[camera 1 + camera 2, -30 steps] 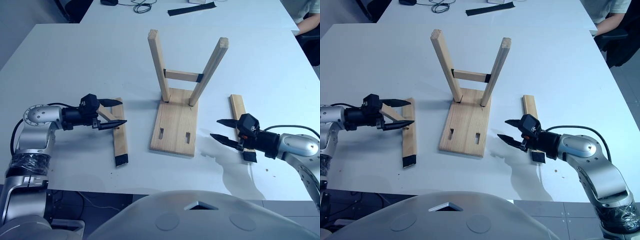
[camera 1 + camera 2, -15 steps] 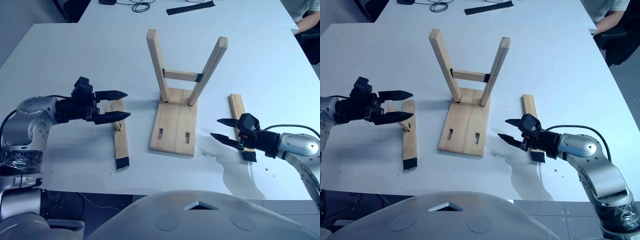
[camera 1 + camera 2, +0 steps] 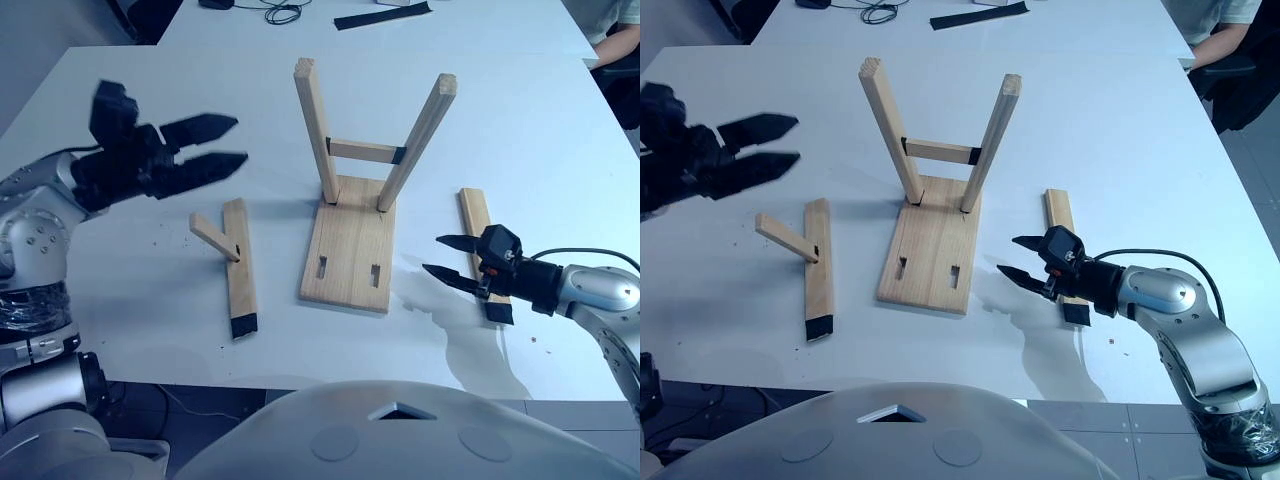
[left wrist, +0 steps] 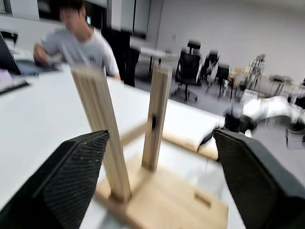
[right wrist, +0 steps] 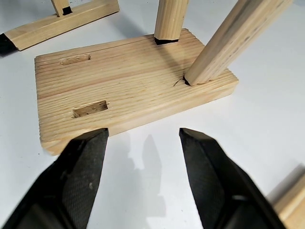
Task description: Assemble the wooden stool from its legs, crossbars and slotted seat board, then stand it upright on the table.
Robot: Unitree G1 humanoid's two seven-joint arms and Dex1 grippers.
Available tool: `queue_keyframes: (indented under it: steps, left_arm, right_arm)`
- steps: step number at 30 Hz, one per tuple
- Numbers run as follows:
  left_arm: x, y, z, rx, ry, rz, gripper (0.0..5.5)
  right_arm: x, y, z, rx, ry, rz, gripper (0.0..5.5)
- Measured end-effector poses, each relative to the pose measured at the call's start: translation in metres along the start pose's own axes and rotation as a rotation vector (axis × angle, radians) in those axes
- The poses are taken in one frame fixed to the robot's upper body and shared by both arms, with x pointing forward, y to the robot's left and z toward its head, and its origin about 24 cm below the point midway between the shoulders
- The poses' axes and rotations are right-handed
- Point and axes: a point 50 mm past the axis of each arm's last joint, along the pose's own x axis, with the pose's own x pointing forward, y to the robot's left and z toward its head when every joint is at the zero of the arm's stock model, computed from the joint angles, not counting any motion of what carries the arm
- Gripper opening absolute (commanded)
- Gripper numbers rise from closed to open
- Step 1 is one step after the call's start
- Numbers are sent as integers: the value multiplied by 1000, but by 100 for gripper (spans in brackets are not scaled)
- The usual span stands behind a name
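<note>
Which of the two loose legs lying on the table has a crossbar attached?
The leg on the robot's left: a short crossbar angles out of it. The leg on the right has none.

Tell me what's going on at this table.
A half-built stool: the seat board lies flat with two legs and a crossbar standing in its far slots, near slots empty. The left gripper hovers open and empty near a loose leg piece. The right gripper sits open beside the board, near another loose leg.

seat board [image 5: 128, 90]: bare pale wood, visible grain, matt | table [image 3: 520, 150]: white, smooth | right claw [image 5: 143, 136] fingers [image 5: 81, 181]: black, finely textured
</note>
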Motion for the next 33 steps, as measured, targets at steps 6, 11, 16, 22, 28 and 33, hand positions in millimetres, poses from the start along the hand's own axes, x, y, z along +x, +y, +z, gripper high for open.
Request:
queue_keyframes:
  steps: [6,11,16,22,28,33]
  left_arm:
    - [5,-7,-3,-19,20,-21,345]
    - [2,-7,-9,-31,40,-16,345]
    - [-4,-11,-15,-50,56,-28,345]
    - [-12,-11,-23,-47,68,-7,345]
    - [-18,-12,-33,-56,83,24,345]
    - [-20,-9,-30,-41,67,37,345]
  right_arm:
    - [1,0,-1,-3,3,-11,273]
    - [1,0,-1,-6,2,-12,273]
    - [1,2,-1,-8,-2,-7,273]
    - [1,1,-1,-15,-4,3,273]
    - [1,-1,2,-29,-4,16,273]
    - [0,-4,2,-33,4,25,273]
